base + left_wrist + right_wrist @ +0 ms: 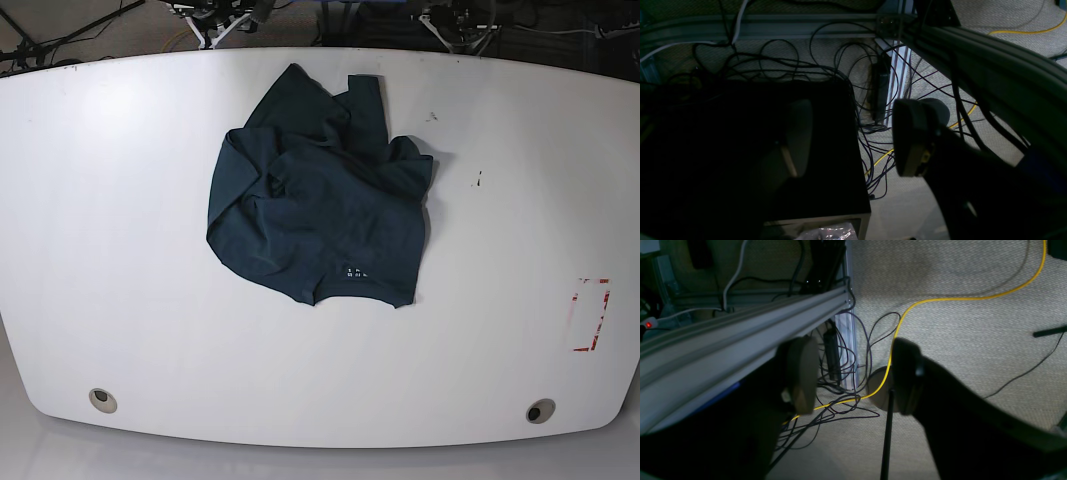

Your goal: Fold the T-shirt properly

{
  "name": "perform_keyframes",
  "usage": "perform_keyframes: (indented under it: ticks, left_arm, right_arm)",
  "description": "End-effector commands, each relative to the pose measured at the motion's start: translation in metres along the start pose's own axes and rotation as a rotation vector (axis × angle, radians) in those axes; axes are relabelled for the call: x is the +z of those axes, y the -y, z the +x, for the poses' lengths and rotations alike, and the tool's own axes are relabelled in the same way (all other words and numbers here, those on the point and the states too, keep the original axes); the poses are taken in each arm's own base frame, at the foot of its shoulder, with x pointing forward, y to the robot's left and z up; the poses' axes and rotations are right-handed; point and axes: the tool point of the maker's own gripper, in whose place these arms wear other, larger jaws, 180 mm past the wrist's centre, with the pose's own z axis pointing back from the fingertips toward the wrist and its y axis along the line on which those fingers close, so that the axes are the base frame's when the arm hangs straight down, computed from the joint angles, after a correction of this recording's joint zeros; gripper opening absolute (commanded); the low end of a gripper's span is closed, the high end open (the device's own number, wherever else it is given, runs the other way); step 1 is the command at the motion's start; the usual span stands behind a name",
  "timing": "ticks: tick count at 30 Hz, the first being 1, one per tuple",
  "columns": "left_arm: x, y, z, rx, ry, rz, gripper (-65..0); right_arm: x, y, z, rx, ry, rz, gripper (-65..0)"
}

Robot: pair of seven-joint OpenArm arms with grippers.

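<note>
Lying crumpled on the white table [120, 250], the T-shirt [320, 215] is a dark navy-teal heap with folds bunched toward 12 o'clock and a smoother panel toward 6 o'clock, where a tiny white printed mark [353, 271] sits near the hem. It rests a little above the table's middle.

Bare tabletop surrounds the cloth on every side, widest toward 9 o'clock and 3 o'clock; the far edge at 12 o'clock is the nearest. A red outlined rectangle [590, 314] is marked near the edge at 4 o'clock, and two round holes [101, 398] sit near the front corners.

Both arms appear at the top of the base view. The left gripper [853, 136] hangs with its fingers apart over cables and a dark box below the table frame. The right gripper [853, 373] is likewise spread, empty, above carpet crossed by a yellow cable [940, 299]. Both are off the table, away from the shirt.
</note>
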Motion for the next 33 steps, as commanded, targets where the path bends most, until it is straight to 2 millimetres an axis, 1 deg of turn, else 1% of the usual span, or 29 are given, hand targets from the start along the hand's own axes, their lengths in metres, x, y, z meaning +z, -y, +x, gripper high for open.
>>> perform_keyframes:
  ticks: [1,2,17,19,21,24,26,28,30,33]
  left_arm:
    - [0.000,-0.001,0.007,0.000,0.016,0.002,-29.6]
    - [-0.001,0.004,-0.003,0.007,-0.001,-0.005,-30.0]
    - [0.000,0.001,-0.003,0.007,0.002,-0.001,-30.0]
    - [0.001,0.001,-0.011,0.011,-0.006,0.000,-30.0]
    - [0.002,0.002,-0.009,0.005,0.037,-0.002,-30.0]
    - [0.008,0.002,-0.013,-0.003,0.114,-0.005,-30.0]
    - [0.011,0.003,-0.013,-0.007,0.145,-0.008,-30.0]
    - [0.013,0.005,-0.018,-0.012,0.150,-0.013,-30.0]
    - [0.016,0.006,-0.023,-0.018,0.157,-0.017,-30.1]
    - [0.023,0.009,-0.028,-0.030,0.179,-0.026,-30.1]
  right_arm:
    - [0.002,0.001,0.000,0.000,0.010,0.002,-32.5]
    - [-0.004,-0.009,0.011,-0.002,0.026,0.014,-31.7]
    - [-0.004,-0.008,0.012,0.000,0.028,0.013,-31.9]
    - [-0.003,-0.008,0.010,-0.002,0.030,0.012,-32.0]
    - [-0.003,-0.008,0.014,-0.009,0.056,0.011,-32.0]
    - [0.000,-0.006,0.003,-0.013,0.054,0.007,-32.0]
    - [0.002,-0.003,0.009,-0.009,0.074,-0.001,-32.0]
    - [0.007,0.001,-0.001,-0.003,0.070,-0.011,-32.2]
    - [0.012,0.004,-0.006,0.011,0.074,-0.019,-32.2]
    - [0.018,-0.001,-0.013,0.020,0.085,-0.020,-32.2]
